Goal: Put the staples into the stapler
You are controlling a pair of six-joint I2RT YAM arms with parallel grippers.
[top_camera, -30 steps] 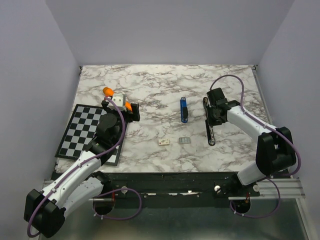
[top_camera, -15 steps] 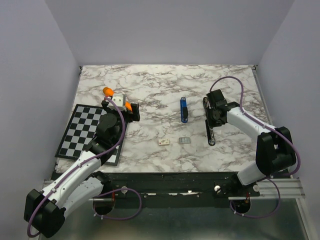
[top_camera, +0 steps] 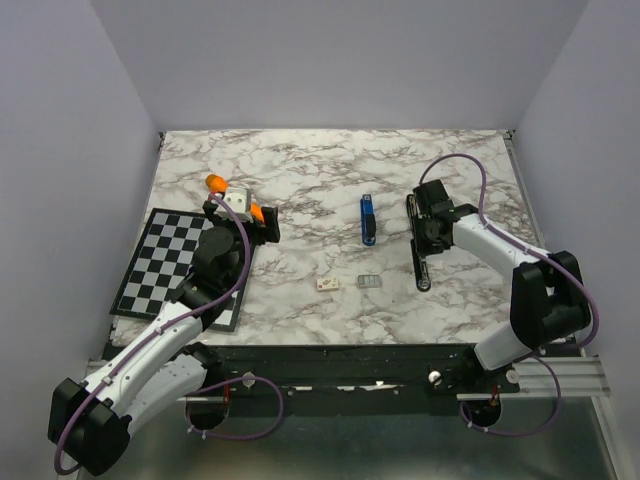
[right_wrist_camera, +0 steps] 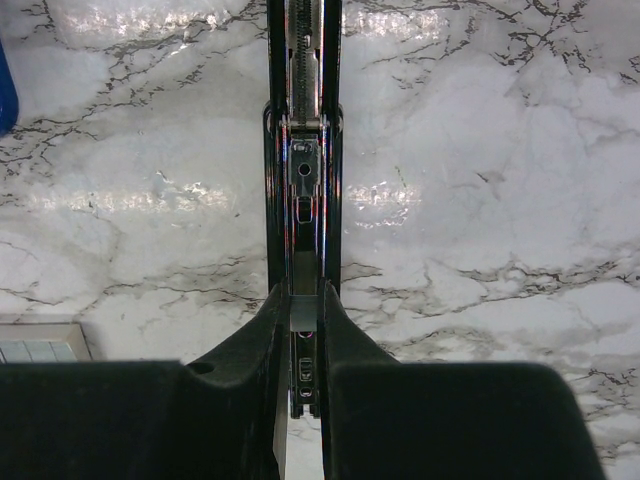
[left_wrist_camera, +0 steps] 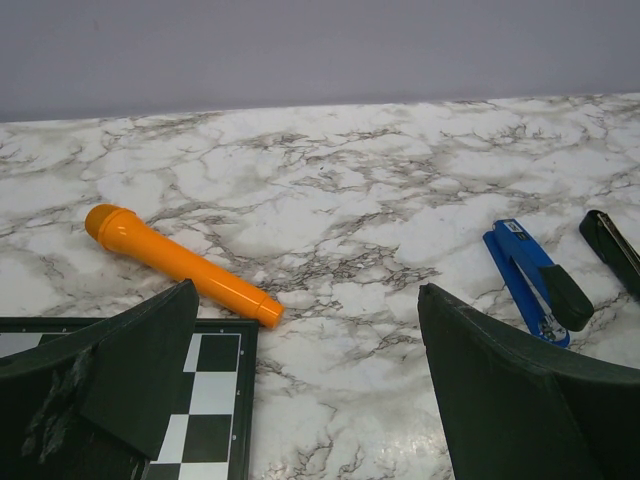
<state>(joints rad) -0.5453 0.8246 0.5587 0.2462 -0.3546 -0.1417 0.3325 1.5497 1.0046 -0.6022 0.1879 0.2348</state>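
A black stapler [top_camera: 422, 268] lies opened out flat on the marble table, right of centre, its metal channel [right_wrist_camera: 305, 150] facing up. My right gripper [right_wrist_camera: 305, 303] hangs right over that channel, shut on a small grey strip of staples [right_wrist_camera: 305, 312] pinched between its fingertips. From above, the right gripper [top_camera: 424, 236] covers the stapler's far half. Another grey staple strip [top_camera: 369, 283] lies on the table left of the stapler. My left gripper [left_wrist_camera: 310, 400] stands wide open and empty over the chessboard's corner, far from the stapler [left_wrist_camera: 612, 245].
A blue stapler [top_camera: 367, 218] lies left of the black one. A small whitish box [top_camera: 326, 283] sits beside the loose strip. An orange microphone [left_wrist_camera: 180, 262] lies just ahead of my left gripper [top_camera: 240, 216], next to the chessboard [top_camera: 160, 262].
The right gripper has barely moved over the stapler, still holding the staples. The left arm has not moved.
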